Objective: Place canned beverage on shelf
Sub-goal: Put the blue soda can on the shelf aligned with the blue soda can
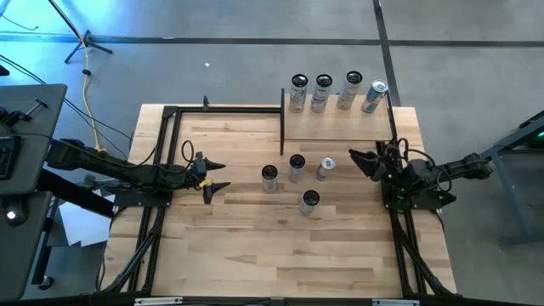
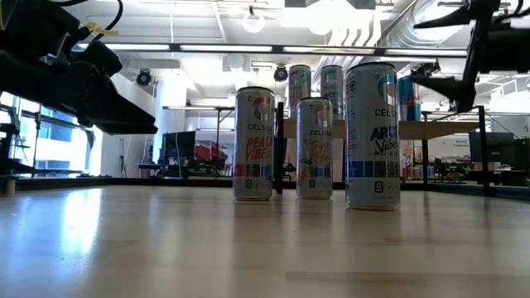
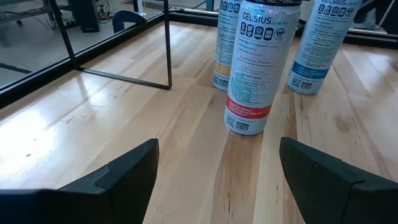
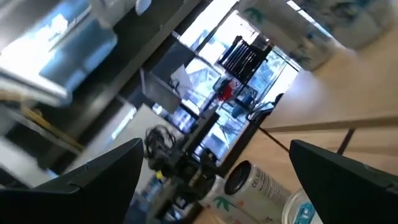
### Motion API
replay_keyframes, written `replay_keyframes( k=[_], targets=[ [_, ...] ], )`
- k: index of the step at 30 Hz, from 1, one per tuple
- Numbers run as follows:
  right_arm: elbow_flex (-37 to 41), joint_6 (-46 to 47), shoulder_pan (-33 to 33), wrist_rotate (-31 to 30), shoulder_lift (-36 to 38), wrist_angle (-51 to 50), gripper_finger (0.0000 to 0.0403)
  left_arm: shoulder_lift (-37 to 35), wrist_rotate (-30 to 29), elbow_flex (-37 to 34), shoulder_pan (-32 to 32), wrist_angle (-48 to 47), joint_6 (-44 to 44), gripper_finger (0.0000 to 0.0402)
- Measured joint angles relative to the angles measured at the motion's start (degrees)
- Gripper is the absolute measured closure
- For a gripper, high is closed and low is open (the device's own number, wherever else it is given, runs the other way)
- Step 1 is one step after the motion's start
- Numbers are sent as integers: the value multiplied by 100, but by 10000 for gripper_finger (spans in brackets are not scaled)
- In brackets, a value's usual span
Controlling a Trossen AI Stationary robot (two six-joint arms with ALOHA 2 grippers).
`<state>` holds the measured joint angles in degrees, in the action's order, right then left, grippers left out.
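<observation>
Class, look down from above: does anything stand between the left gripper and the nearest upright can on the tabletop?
Nothing visible does. The left gripper, fingers open, faces the nearest can across bare tabletop; the other cans stand beyond it.

Four cans (image 1: 335, 92) along the rear edge of the small light-wood plank shelf (image 1: 336, 126) on thin black posts.
Four more (image 1: 296, 167) on the large wooden tabletop (image 1: 255, 246) just in front, near centre.

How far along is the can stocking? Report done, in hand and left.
Done: four cans stand on the shelf. In hand: nothing; the left claw and the right claw are both open and empty, flanking the table's group. Left: four cans on the tabletop.
</observation>
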<state>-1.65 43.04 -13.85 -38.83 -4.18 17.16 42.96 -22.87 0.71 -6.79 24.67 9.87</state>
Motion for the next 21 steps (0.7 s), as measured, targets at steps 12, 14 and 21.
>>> replay_keyframes(
  k=[12,14,21],
  targets=[
    [-3809,857,0,140,-2016,-5466,14,0,0,0,1,0,1,96],
    [-4422,1315,0,286,-2644,-6431,14,0,0,0,0,0,0,96],
    [-6286,1491,464,1614,-4815,-8520,14,0,0,0,2,1,1,96]
  ],
)
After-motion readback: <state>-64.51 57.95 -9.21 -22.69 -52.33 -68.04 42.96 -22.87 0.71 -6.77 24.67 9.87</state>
